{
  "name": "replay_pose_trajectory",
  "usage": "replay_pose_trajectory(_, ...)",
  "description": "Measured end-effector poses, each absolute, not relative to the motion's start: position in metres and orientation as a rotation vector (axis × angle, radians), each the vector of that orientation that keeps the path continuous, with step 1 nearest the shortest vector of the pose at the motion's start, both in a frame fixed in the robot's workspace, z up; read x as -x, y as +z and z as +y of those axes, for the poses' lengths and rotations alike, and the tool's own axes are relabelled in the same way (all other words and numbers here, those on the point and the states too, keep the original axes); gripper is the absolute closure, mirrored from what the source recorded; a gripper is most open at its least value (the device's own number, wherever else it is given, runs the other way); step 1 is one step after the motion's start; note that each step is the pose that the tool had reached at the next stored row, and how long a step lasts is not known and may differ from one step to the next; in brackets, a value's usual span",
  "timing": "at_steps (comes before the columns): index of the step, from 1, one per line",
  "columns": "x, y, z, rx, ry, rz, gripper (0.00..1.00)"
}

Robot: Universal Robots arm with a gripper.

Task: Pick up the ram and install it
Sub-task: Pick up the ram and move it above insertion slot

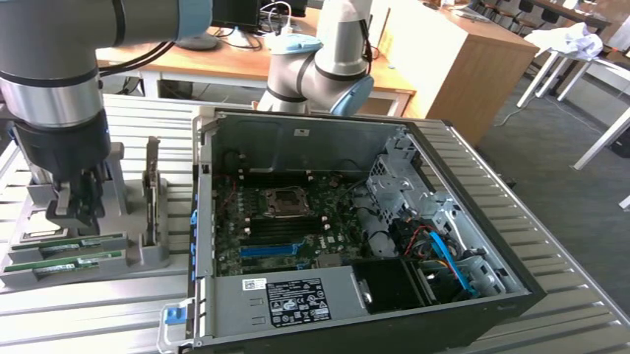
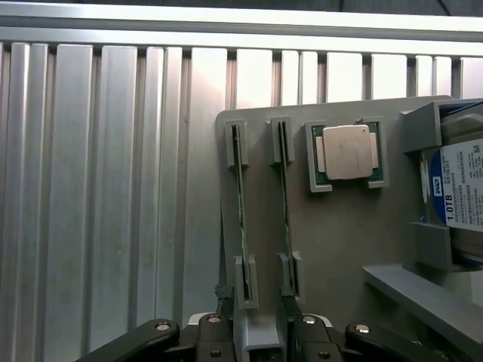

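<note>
Two green ram sticks stand on edge in slots of a grey holder (image 2: 339, 234). In the wrist view, one ram stick (image 2: 241, 204) runs between my fingers and the second stick (image 2: 284, 204) lies beside it, in line with one finger (image 2: 289, 290). My gripper (image 2: 255, 292) is open, just above the end of the holder, and touches neither stick. In the exterior view the gripper (image 1: 77, 212) hangs low over the holder (image 1: 138, 254) at the exterior view's left, right behind the ram sticks (image 1: 64, 254).
An open computer case (image 1: 492, 243) with its motherboard (image 1: 285, 221) fills the middle. A dark expansion card (image 1: 153, 184) stands on edge in the holder. A CPU (image 2: 347, 151) and a hard drive (image 2: 462, 192) sit in the holder too. A second robot arm (image 1: 320, 66) stands behind the case.
</note>
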State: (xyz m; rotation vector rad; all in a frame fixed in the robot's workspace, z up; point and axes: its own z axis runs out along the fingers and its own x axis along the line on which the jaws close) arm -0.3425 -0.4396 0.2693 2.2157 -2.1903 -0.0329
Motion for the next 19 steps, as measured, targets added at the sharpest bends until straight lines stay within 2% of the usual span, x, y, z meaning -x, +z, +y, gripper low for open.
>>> replay_pose_trajectory(19,0.354,0.260,-0.440,-2.232,-0.031,-2.172,0.64)
